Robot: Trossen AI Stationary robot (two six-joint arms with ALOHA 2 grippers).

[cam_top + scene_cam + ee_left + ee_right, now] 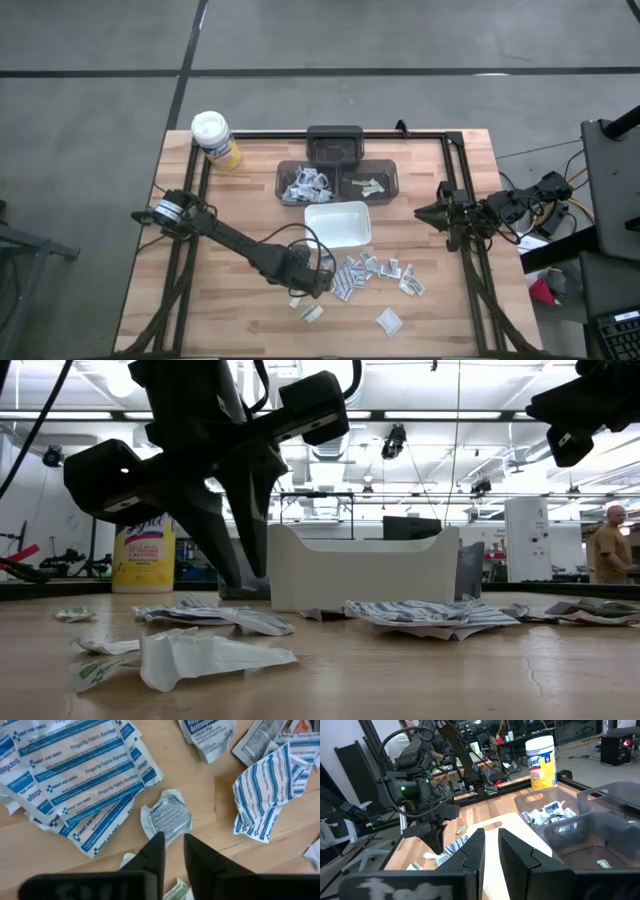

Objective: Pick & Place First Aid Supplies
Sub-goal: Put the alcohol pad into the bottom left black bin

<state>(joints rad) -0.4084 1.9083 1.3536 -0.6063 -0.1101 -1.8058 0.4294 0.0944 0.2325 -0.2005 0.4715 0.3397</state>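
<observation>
White and grey packets (372,270) with blue print lie scattered on the wooden table (450,310) near the front, just before the white tray (338,223); more sit in the dark bins (338,182) behind it. The left gripper (173,842) hangs low over a crumpled packet (166,816), its fingers a narrow gap apart, holding nothing. The right gripper (422,212) waits at the table's right edge, fingers narrowly parted, empty. A yellow canister (214,138) stands at the back left corner
</observation>
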